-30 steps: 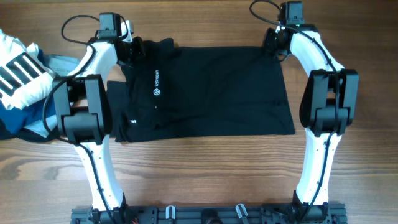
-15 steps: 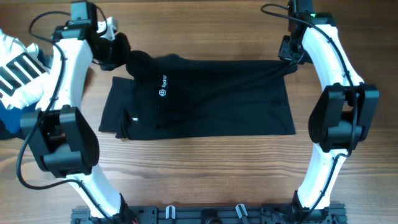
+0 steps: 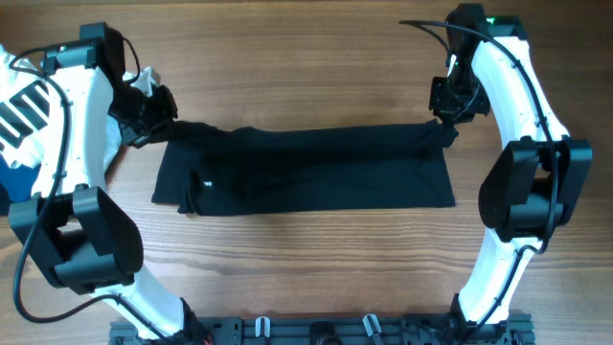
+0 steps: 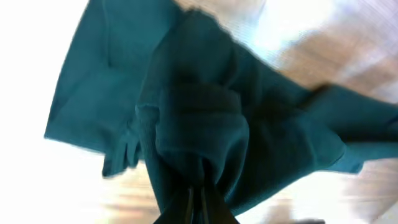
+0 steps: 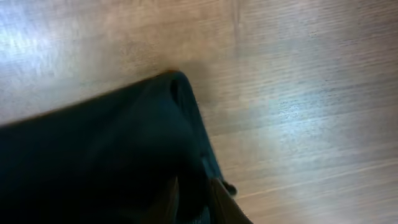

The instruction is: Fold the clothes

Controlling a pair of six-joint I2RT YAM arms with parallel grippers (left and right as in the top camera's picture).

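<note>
The shirt (image 3: 316, 177) is spread on the table (image 3: 306, 259) as a wide black band running left to right between the two arms. Its near edge is laid flat on the wood, straight along most of its length, and a small white mark (image 3: 204, 185) is seen near its left end. Farther back the cloth is creased, and long folds are drawn across it from one far corner to the other. The far-left corner is held by the left pincer (image 3: 153, 113), which is clenched on a bunched fold. In the left wrist view the fabric is seen gathered into the narrow gap between the fingers and spreading out from them in a thick twist. The far-right corner is held by the right pincer (image 3: 447, 115), likewise clenched on the shirt. In the right wrist view a rounded fold of cloth is pinched between the two fingers, with bare wood beyond it. At the left edge of the table, beside the left arm, blue clothes (image 3: 11, 182) are piled, with a white striped garment (image 3: 24, 105) over them farther back, apart from the shirt
</note>
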